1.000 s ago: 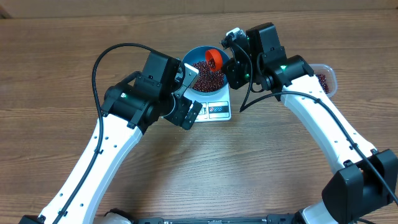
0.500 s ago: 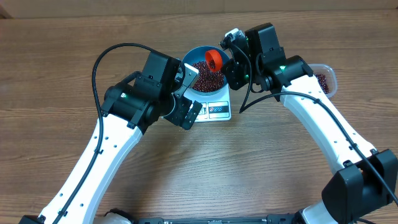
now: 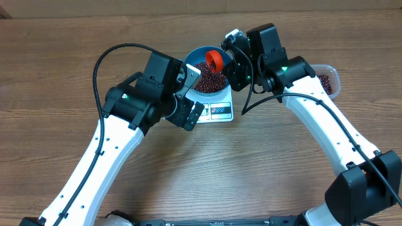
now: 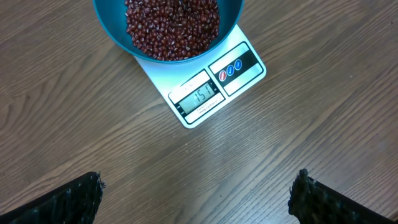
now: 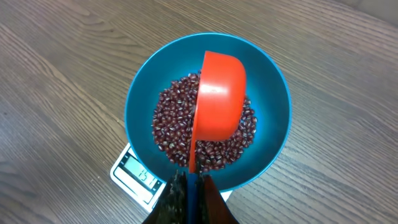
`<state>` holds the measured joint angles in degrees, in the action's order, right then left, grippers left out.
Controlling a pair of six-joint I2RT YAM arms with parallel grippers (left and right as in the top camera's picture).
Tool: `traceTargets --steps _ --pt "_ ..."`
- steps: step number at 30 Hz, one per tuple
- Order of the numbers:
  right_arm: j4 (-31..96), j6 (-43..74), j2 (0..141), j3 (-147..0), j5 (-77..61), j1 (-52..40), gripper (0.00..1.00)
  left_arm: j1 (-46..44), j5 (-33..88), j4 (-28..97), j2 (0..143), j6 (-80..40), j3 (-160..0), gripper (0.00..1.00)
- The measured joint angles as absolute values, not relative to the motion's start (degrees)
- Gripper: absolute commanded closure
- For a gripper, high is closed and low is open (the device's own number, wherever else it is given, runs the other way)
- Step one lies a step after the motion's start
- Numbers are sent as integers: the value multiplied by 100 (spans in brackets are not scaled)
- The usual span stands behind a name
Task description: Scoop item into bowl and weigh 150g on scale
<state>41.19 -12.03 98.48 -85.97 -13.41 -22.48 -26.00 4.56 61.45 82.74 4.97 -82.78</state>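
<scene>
The blue bowl point(image 3: 190, 58) stands on the white scale point(image 3: 218, 111) and holds a heap of dark red-brown beans point(image 3: 206, 78). My right gripper point(image 5: 191, 186) is shut on the handle of an orange-red scoop point(image 5: 217, 93), which hangs turned on its side just above the beans point(image 5: 171, 124) in the bowl point(image 5: 140, 106). The scale point(image 4: 217, 81) display reads 151. My left gripper point(image 4: 196, 199) is open and holds nothing, over bare table in front of the scale, with its fingertips point(image 4: 81, 196) wide apart.
A clear plastic tub point(image 3: 326, 80) with more beans sits at the right, behind my right arm. My left arm reaches up to the scale's left side. Wooden table surrounds the scale.
The scoop has shifted very slightly to the left over the bowl. Neither arm has otherwise moved.
</scene>
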Motion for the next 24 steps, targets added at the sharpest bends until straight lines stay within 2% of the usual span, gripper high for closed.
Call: traceTargets --steps 19,24 --pt "4128 -1135 9848 -8597 -1313 -2250 97 -2600 456 6145 8274 497 -8278 0" --pt "4128 -1004 9848 -8597 -1892 -2150 96 -2600 456 6145 8274 497 -8278 0"
